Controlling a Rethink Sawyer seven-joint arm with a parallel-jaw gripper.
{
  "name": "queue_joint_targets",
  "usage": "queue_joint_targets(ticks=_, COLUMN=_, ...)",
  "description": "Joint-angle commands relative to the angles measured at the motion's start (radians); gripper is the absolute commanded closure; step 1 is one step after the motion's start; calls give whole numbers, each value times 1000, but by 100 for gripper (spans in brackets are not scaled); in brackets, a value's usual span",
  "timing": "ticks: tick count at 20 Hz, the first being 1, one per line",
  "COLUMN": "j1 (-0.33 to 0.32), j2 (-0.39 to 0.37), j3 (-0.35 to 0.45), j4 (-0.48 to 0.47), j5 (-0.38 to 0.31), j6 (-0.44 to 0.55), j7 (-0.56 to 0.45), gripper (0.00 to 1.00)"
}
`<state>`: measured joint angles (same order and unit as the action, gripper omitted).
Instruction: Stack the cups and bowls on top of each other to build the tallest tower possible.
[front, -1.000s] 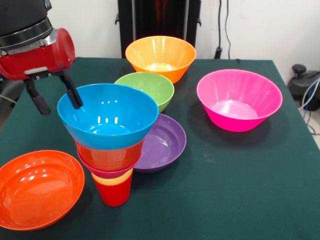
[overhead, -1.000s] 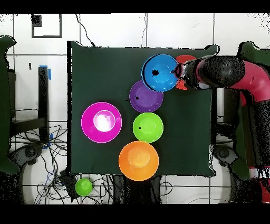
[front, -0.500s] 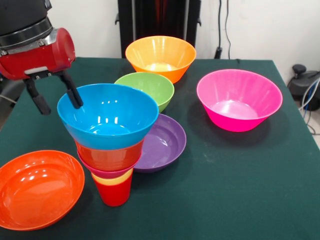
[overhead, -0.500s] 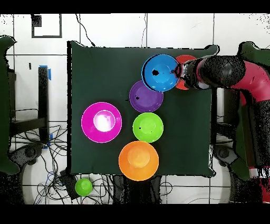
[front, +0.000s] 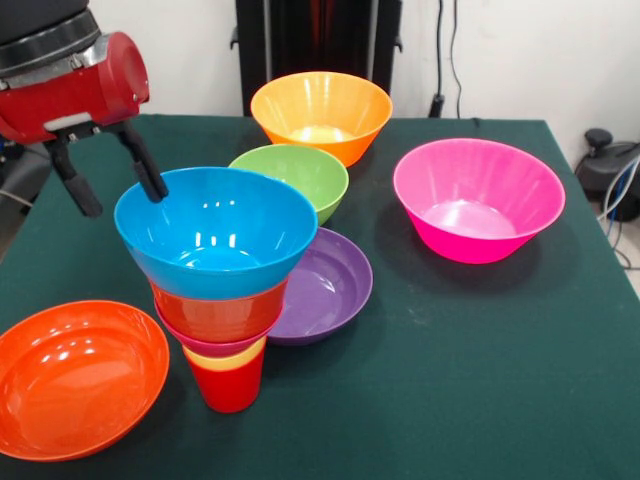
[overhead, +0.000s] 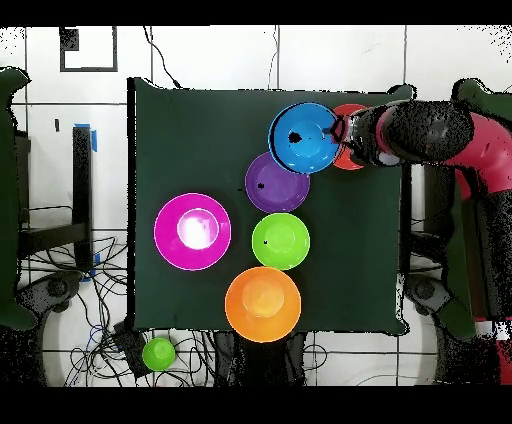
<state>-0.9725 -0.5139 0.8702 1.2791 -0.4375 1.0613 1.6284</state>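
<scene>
The tower (front: 222, 300) stands near the table's front left, with a red cup (front: 229, 388) as its base. A yellow cup (front: 226, 360), a crimson-pink bowl and an orange-red bowl (front: 220, 312) are nested above it. A wide blue bowl (front: 215, 232) sits on top, and from above this blue bowl (overhead: 303, 138) hides the rest of the stack. My gripper (front: 126, 203) hangs open at the blue bowl's upper left rim, one finger (front: 150, 178) close against the rim and the other outside it, holding nothing. The overhead view shows the gripper (overhead: 340, 131) beside the blue bowl.
Loose bowls surround the tower: orange (front: 75, 375) at front left, purple (front: 328, 285) beside the tower, green (front: 297, 175) behind it, light orange (front: 320, 112) at the back, magenta-pink (front: 478, 200) on the right. A green object (overhead: 158, 353) lies off the table.
My gripper has lifted a little, so its fingertips now sit higher against the blue bowl's rim. The tower and the loose bowls have not moved.
</scene>
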Motion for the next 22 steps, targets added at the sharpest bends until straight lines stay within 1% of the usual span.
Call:
queue_joint_targets(ticks=1, j1=24, j2=-25, j3=6, j4=66, j5=21, j6=116, j7=-203, gripper=0)
queue_joint_targets(ticks=6, j1=23, j2=-33, j3=2, j4=72, j5=24, j6=117, j7=-219, gripper=0)
queue_joint_targets(ticks=13, j1=36, j2=-60, j3=-7, j4=64, j5=45, j6=156, j7=-193, gripper=0)
queue_joint_targets(ticks=16, j1=35, j2=-74, j3=-10, j4=75, j5=48, j6=154, j7=-183, gripper=0)
queue_joint_targets(ticks=22, j1=33, j2=-92, j3=-14, j4=80, j5=53, j6=173, j7=-197, gripper=0)
